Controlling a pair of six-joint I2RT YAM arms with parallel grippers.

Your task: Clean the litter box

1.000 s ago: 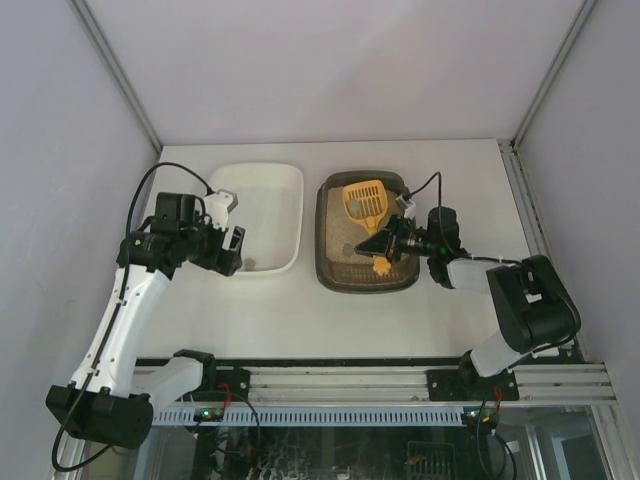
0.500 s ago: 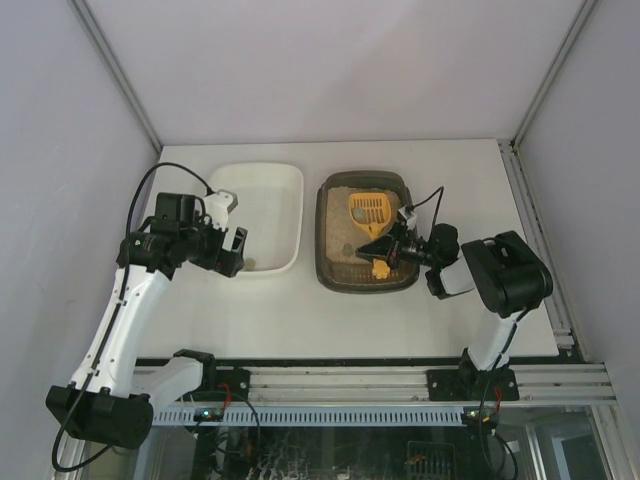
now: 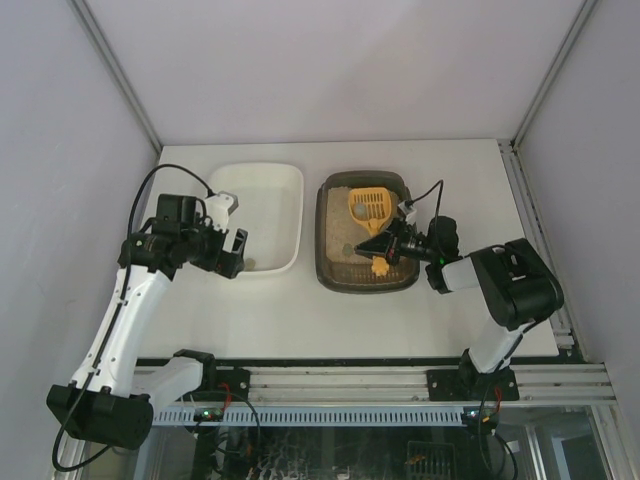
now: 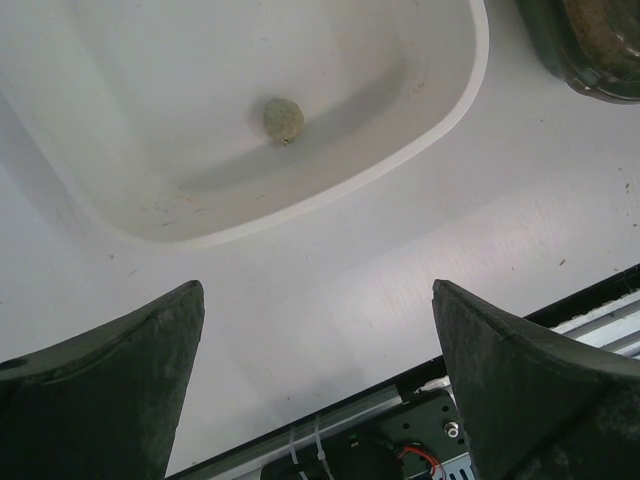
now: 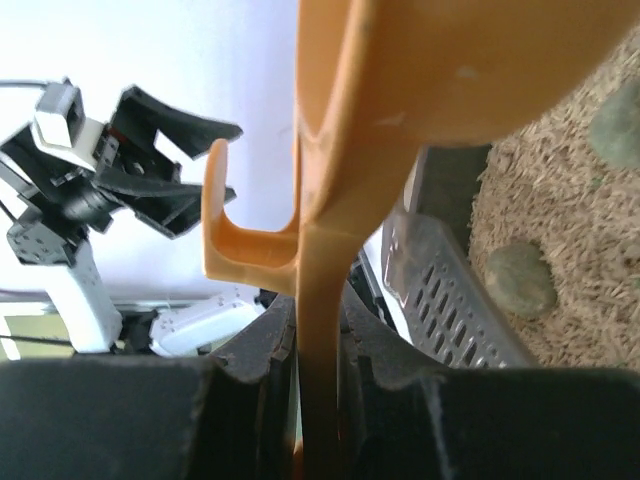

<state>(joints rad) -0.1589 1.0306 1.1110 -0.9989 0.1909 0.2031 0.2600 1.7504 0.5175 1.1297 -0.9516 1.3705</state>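
The dark brown-olive litter box with tan litter stands at the table's middle right. My right gripper is shut on the handle of an orange slotted scoop, whose head lies over the far part of the litter. In the right wrist view the scoop handle is clamped between the jaws, with grey-green clumps on the litter. My left gripper is open and empty beside the near left of the white tray. One clump lies in that tray.
The white tray's rim is just ahead of the left gripper. The table's near edge and the metal rail lie below both arms. Grey walls enclose the table on three sides.
The right arm has turned at the wrist and the scoop head has shifted slightly over the litter. The left arm has not moved.
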